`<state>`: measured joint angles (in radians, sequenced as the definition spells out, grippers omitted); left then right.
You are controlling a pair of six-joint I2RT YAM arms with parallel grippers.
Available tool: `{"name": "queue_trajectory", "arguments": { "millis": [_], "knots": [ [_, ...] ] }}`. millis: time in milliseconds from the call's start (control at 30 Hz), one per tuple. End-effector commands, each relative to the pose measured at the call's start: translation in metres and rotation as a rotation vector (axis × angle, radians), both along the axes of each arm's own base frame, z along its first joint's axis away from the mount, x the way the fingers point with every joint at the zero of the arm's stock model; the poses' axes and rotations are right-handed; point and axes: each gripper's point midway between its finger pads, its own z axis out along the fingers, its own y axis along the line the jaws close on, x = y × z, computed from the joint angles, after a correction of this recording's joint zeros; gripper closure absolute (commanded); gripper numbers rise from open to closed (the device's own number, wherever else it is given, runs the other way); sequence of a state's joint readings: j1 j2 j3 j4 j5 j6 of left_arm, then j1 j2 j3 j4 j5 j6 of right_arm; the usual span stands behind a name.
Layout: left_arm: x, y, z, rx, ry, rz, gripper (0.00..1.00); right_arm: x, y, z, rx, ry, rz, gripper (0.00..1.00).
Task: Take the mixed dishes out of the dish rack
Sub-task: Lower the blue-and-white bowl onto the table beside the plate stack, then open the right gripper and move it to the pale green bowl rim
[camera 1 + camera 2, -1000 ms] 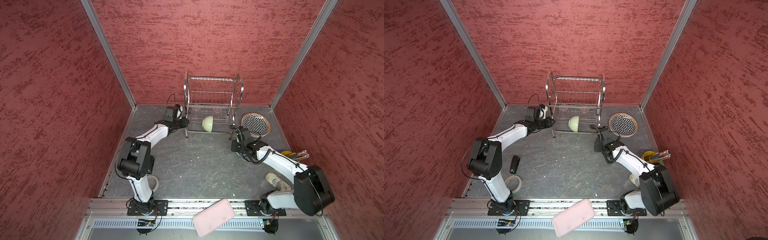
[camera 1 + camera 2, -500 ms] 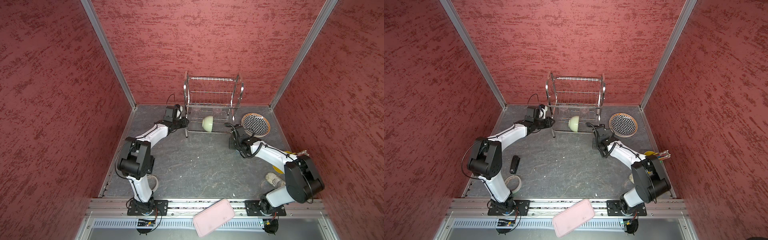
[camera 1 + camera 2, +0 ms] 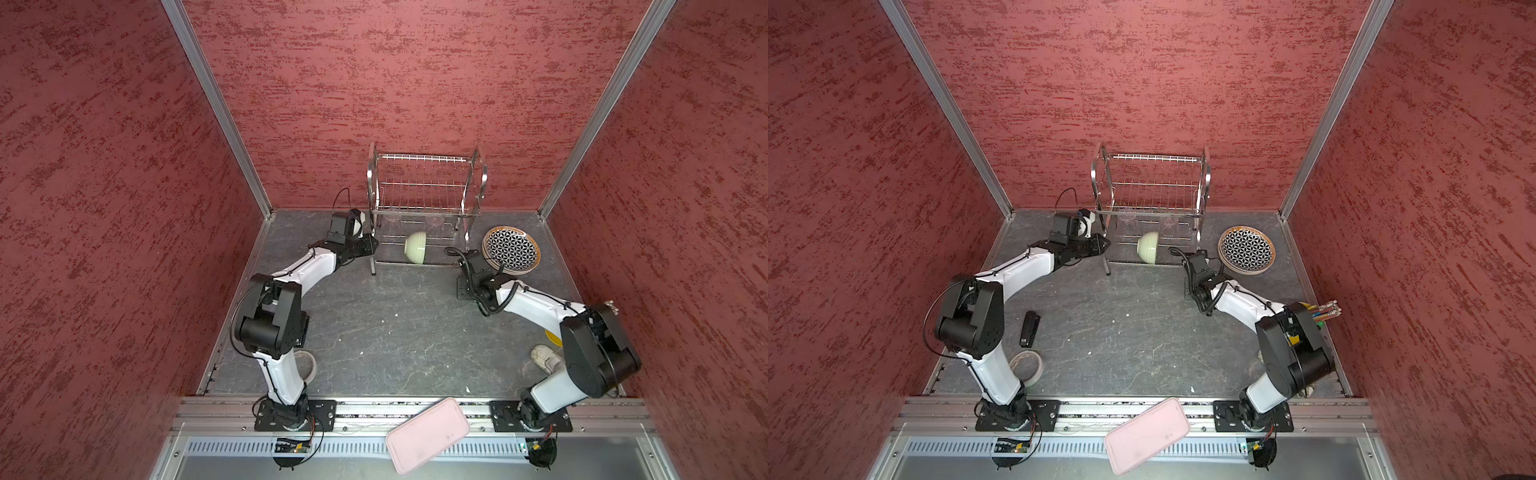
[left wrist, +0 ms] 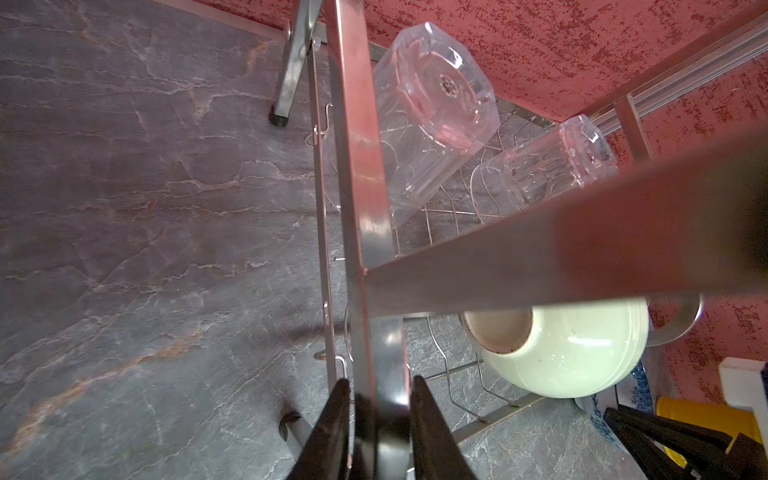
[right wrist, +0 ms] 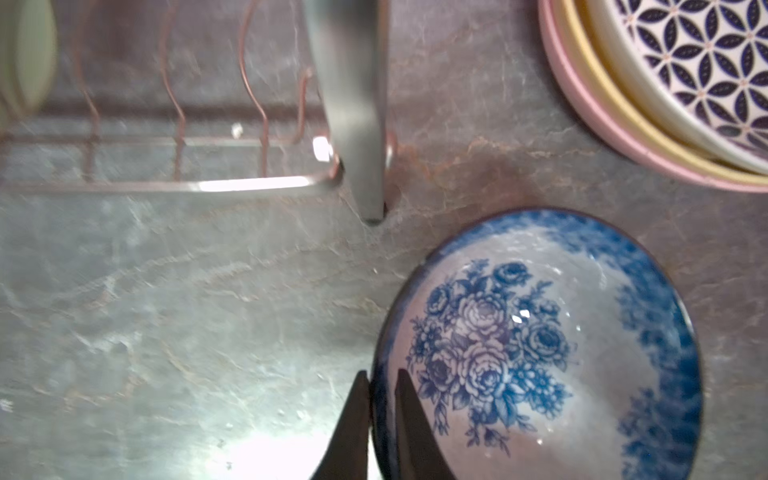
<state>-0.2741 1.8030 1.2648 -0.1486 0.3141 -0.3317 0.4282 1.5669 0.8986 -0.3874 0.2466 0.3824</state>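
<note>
Done: black-and-white geometric plate (image 3: 512, 249), yellow-orange plate (image 5: 571, 37), pink plate (image 5: 548, 37) stacked on table (image 3: 395, 324) right of dish rack (image 3: 426, 183).

Blue-floral bowl (image 5: 540, 353) on table by rack's front right leg. Right tool (image 5: 380, 382) astride its rim, jaws barely apart; pinching or releasing, cannot tell.

Not yet unloaded, rack's lower tier: pale green bowl (image 3: 415, 248), clear cup (image 4: 432, 104), second clear cup (image 4: 552, 162).

Left tool (image 4: 378, 386) clamped on rack's side frame.

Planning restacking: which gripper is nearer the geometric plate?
Right. The right gripper straddles the rim of the blue-floral bowl beside the geometric plate; the left gripper clamps the dish rack on its far side.

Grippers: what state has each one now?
Left gripper: closed on the rack.
Right gripper: astride the blue bowl rim; grip cannot be told.
</note>
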Motion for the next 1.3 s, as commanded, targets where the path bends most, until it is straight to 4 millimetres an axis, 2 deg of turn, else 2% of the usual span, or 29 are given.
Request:
{"name": "queue_trajectory", "arguments": {
  "millis": [0, 167, 300, 467, 500, 700, 933, 1033, 1267],
  "knots": [
    [0.004, -0.008, 0.004, -0.020, -0.022, -0.034, 0.73, -0.017, -0.011, -0.015, -0.032, 0.071, -0.024, 0.83],
    [0.005, -0.009, 0.005, -0.023, -0.023, -0.035, 0.73, -0.018, -0.010, -0.013, -0.013, 0.062, -0.028, 0.79],
    [0.004, -0.009, 0.004, -0.023, -0.021, -0.036, 0.73, -0.020, -0.006, -0.006, 0.017, 0.049, -0.026, 0.69],
    [0.004, -0.009, 0.006, -0.025, -0.027, -0.037, 0.73, -0.020, -0.005, 0.012, 0.059, 0.002, -0.042, 0.57],
    [0.004, -0.009, 0.006, -0.026, -0.026, -0.038, 0.73, -0.020, -0.004, 0.027, 0.081, -0.034, -0.042, 0.56],
    [0.004, -0.009, 0.007, -0.027, -0.027, -0.039, 0.73, -0.021, 0.001, 0.067, 0.165, -0.136, -0.024, 0.50],
    [0.003, -0.009, 0.009, -0.029, -0.031, -0.038, 0.72, -0.023, 0.038, 0.130, 0.424, -0.378, 0.145, 0.43],
    [0.004, -0.009, 0.011, -0.030, -0.036, -0.038, 0.72, -0.025, 0.048, 0.148, 0.503, -0.455, 0.200, 0.43],
    [0.003, -0.010, 0.011, -0.030, -0.032, -0.040, 0.72, -0.020, 0.078, 0.177, 0.655, -0.575, 0.332, 0.46]
  ]
}}
